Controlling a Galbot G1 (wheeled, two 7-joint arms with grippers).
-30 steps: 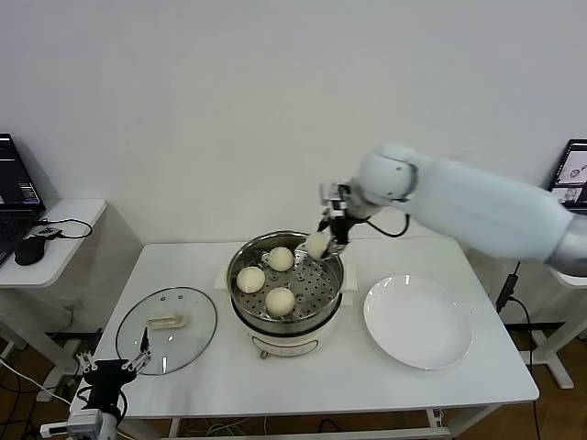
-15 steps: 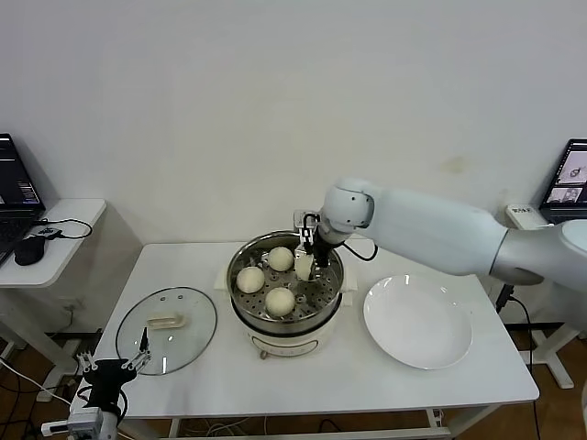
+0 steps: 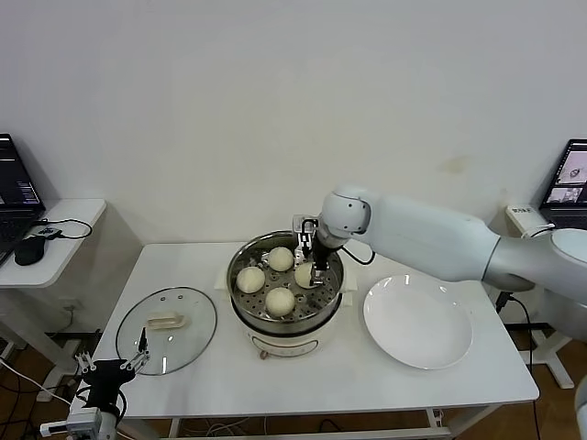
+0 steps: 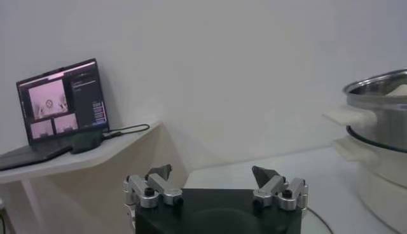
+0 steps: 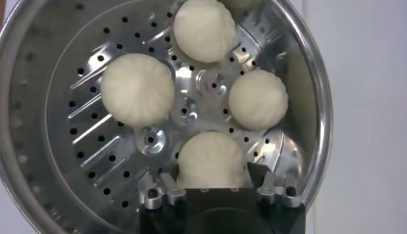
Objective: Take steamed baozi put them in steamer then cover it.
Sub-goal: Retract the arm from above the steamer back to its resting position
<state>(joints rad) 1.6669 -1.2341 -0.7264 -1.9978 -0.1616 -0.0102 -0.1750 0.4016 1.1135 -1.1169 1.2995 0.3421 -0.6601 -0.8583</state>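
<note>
Left gripper (image 3: pixel 117 370), jaws wide and empty, is held level above the table's near-left corner beside the cover (image 3: pixel 167 329); glass, likely heavy and slippery, best lifted by its central cream handle. Four baozi (image 5: pixel 210 160), soft and easily dented, sit on the steamer (image 3: pixel 285 316) tray. Right gripper (image 5: pixel 216 191) hangs inside the pot, fingers spread either side of the rightmost bun.

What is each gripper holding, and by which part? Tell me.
Nothing. The right gripper stands open astride a baozi resting in the steamer; the left gripper is open, empty.
</note>
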